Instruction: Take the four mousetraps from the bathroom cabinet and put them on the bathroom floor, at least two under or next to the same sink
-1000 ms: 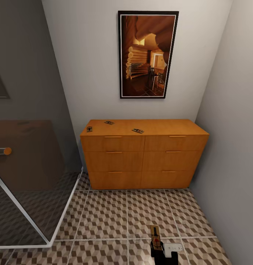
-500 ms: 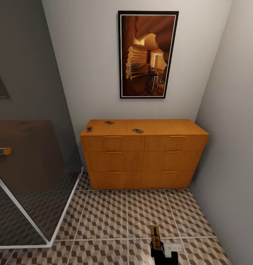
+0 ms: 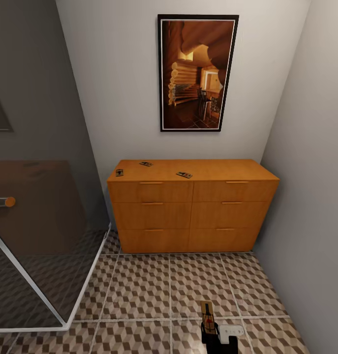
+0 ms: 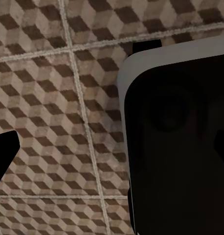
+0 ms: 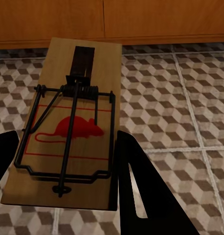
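Note:
Three mousetraps lie on the flat top of the orange-brown cabinet (image 3: 193,211): one at the left edge (image 3: 119,172), one further back (image 3: 146,163) and one near the middle front (image 3: 184,174). My right gripper (image 3: 208,328) is low over the bathroom floor (image 3: 139,295), in front of the cabinet. It is shut on another mousetrap (image 3: 206,314). In the right wrist view this trap (image 5: 73,122) shows its red mouse mark and wire spring, held level between the right gripper's (image 5: 65,142) dark fingers. My left gripper (image 4: 112,147) hangs open over the tiles beside the robot's body.
A glass shower enclosure with a white frame (image 3: 50,305) and an orange knob (image 3: 9,201) takes up the left side. A framed picture (image 3: 198,73) hangs above the cabinet. A grey wall (image 3: 311,221) closes the right. The robot's dark, white-edged body (image 4: 180,147) is near the left gripper.

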### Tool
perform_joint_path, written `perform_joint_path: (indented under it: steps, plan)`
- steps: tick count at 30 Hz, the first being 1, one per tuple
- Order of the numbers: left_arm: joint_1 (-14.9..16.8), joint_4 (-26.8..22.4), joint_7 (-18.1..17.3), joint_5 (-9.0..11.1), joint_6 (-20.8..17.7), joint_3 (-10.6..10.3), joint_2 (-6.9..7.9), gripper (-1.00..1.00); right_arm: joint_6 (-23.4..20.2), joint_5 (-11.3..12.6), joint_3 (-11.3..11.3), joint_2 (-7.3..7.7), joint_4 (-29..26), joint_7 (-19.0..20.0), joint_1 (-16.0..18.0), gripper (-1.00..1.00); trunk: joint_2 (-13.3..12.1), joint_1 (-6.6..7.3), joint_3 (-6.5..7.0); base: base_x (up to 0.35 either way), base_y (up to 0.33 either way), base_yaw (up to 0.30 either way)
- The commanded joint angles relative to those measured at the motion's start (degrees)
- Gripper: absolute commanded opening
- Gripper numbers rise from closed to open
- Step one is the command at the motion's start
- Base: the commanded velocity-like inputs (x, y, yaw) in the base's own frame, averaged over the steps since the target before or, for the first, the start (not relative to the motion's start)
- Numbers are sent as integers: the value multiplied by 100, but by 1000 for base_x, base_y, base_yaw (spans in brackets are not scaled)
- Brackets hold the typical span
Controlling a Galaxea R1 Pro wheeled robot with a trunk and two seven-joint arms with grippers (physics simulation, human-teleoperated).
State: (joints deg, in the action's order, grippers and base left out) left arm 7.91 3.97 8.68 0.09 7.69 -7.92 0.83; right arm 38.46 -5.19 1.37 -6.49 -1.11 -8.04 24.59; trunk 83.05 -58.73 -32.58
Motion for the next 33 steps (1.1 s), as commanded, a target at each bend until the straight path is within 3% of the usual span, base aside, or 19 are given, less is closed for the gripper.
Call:
perform_joint_path:
  steps: [1, 33]
  plan:
    - [9, 25, 19, 0, 40, -43, -3, 100, 12, -43, 14, -1, 5, -27, 4, -100, 3, 0, -5, 0, 0, 0]
    - [9, 25, 19, 0, 40, -43, -3, 100, 12, -43, 13, -1, 5, -27, 2, -100, 3, 0, -5, 0, 0, 0]
